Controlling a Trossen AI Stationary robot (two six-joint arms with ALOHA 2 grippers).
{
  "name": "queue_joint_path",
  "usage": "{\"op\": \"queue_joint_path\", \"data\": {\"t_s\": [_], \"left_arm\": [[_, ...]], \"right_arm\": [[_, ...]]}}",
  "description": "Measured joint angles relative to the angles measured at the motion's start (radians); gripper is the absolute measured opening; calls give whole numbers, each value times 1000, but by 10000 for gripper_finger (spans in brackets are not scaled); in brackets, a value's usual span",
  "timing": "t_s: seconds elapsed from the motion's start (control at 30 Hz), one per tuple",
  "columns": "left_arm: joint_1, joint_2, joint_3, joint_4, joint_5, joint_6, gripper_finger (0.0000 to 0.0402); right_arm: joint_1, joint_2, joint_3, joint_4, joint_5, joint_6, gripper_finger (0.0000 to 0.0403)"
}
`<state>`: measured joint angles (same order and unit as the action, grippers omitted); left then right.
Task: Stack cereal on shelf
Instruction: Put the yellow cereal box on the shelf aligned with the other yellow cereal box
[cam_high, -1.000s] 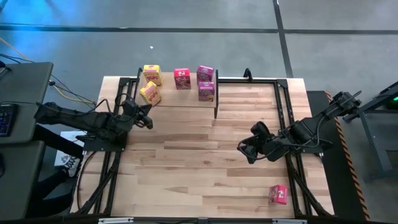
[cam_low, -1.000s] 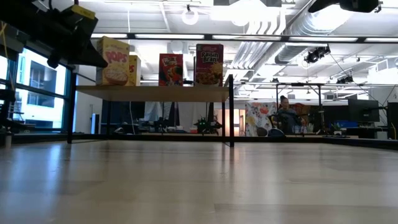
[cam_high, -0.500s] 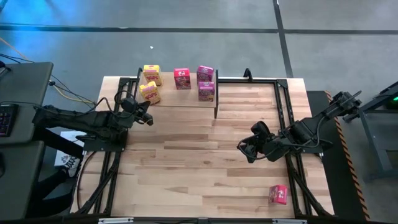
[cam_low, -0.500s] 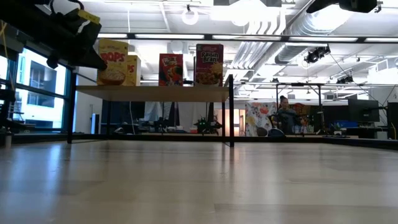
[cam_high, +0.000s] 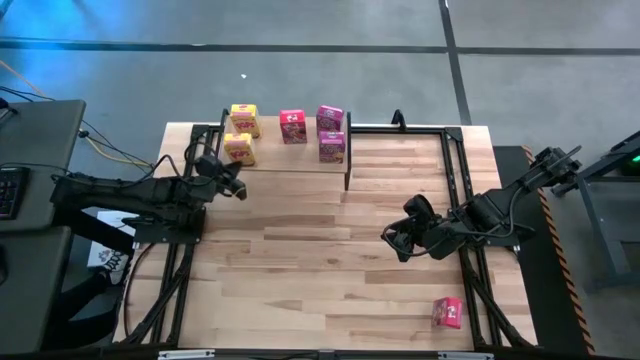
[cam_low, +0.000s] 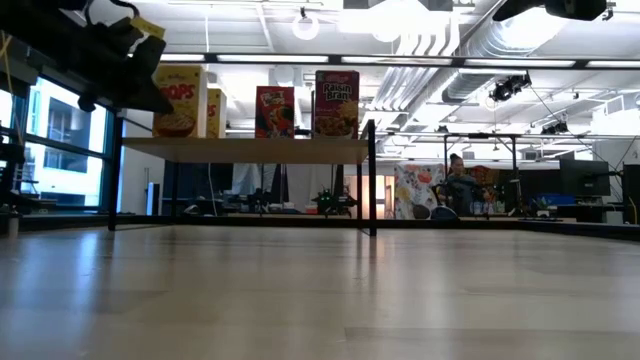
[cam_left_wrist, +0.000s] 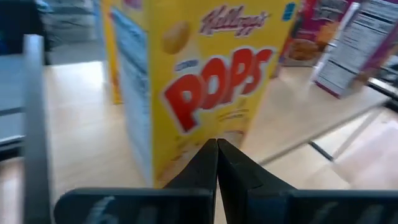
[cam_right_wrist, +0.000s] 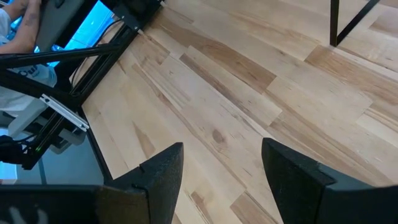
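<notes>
Cereal boxes stand on the shelf (cam_high: 290, 160): two yellow ones (cam_high: 238, 148) at its left end, three pink ones (cam_high: 331, 146) toward its right. A sixth, pink box (cam_high: 448, 312) lies on the tabletop (cam_high: 300, 260), well apart. The left hand (cam_high: 233, 185), fingers pressed together, points at the nearer yellow box without holding it. The right hand (cam_high: 392, 240) hovers half open, holding nothing, over mid-tabletop.

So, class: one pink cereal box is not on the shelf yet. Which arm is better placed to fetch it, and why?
The right. Its open gripper hovers on the same side of the table as the pink box lying near the front edge. The left gripper, shut, is by the shelf, at the yellow box.
</notes>
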<state>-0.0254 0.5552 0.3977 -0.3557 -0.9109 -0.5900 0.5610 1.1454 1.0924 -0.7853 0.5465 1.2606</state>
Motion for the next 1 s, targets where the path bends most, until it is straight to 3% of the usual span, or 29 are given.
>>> {"op": "queue_joint_path", "data": {"t_s": [0.13,0.43,0.7,1.0], "left_arm": [[-2,0,1,25,48,-13,0],[-11,9,1,43,-12,-422,0],[-58,61,1,101,-138,-532,0],[-38,170,1,98,-148,-664,0]], "right_arm": [[0,0,0,0,0,0,213],[0,0,0,0,0,0,213],[0,0,0,0,34,-3,213],[0,0,0,-3,38,-9,213]]}}
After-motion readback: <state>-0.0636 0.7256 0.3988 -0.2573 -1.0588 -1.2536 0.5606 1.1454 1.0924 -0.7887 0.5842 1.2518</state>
